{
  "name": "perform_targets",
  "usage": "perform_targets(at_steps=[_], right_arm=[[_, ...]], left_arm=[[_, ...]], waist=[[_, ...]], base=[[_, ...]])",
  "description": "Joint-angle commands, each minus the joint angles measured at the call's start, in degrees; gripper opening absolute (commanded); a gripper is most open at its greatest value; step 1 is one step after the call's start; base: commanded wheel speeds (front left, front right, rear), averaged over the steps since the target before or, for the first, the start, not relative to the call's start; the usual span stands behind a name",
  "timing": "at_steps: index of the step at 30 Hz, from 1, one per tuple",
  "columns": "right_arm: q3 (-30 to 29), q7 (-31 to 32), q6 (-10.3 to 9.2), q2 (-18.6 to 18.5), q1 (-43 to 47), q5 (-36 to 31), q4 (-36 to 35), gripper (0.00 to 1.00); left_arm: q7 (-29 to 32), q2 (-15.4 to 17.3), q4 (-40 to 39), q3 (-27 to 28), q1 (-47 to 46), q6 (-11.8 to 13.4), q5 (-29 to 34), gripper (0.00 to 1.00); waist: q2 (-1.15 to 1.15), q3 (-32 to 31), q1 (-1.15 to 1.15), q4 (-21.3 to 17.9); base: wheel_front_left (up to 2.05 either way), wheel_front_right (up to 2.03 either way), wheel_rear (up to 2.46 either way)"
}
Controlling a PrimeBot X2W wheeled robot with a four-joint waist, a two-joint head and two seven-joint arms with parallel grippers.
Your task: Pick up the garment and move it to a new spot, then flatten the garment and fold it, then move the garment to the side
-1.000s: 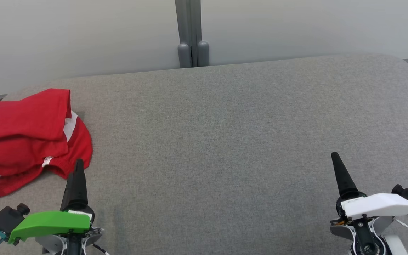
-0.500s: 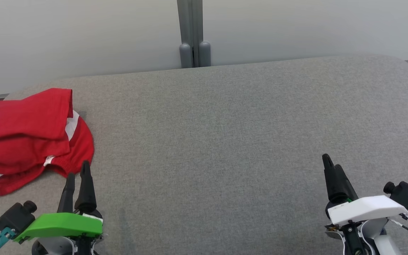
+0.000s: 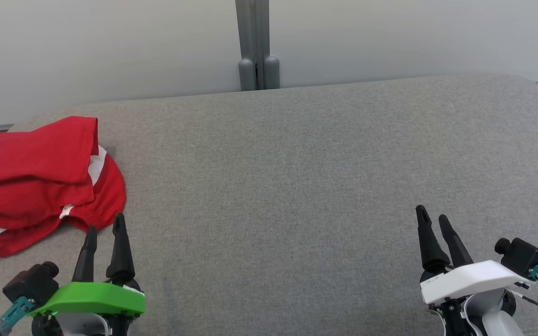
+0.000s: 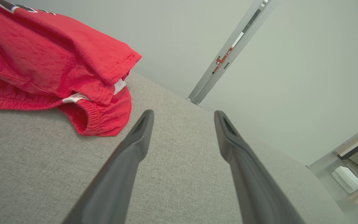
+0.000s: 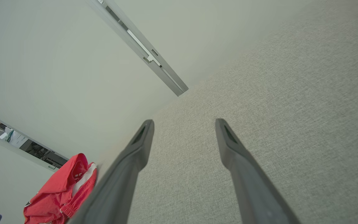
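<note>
The garment (image 3: pixel 40 182) is red with white trim and a black-and-white print, and it lies folded at the far left of the grey fabric surface (image 3: pixel 297 177). My left gripper (image 3: pixel 105 224) stands open just below the garment's lower right edge, apart from it, with nothing between its fingers. In the left wrist view the garment (image 4: pixel 57 68) lies up and left of the open left gripper (image 4: pixel 183 113). At the lower right my right gripper (image 3: pixel 430 215) is open and empty. The right wrist view shows the right gripper (image 5: pixel 184 121) over bare fabric, with the garment (image 5: pixel 64 193) far off.
A pale wall runs behind the surface, with a grey vertical post (image 3: pixel 257 46) at its middle. The surface's rounded far corner (image 3: pixel 530 84) is at the upper right. Bare fabric stretches between the two grippers.
Both grippers have turned so that their two fingers now show apart, and both have drawn slightly lower in the head view. The view has shifted a little. The garment lies as before.
</note>
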Motion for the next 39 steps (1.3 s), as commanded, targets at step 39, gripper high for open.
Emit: perform_targets(at_steps=[39], right_arm=[[1.70, -5.77, 0.26, -0.45, 1.47, -23.13, -1.80, 1.00]], left_arm=[[-5.72, 1.06, 0.96, -1.61, 1.07, 0.72, 23.90, 1.00]], waist=[[0.00, -0.78, 0.00, 1.25]], base=[[0.00, 0.00, 0.00]])
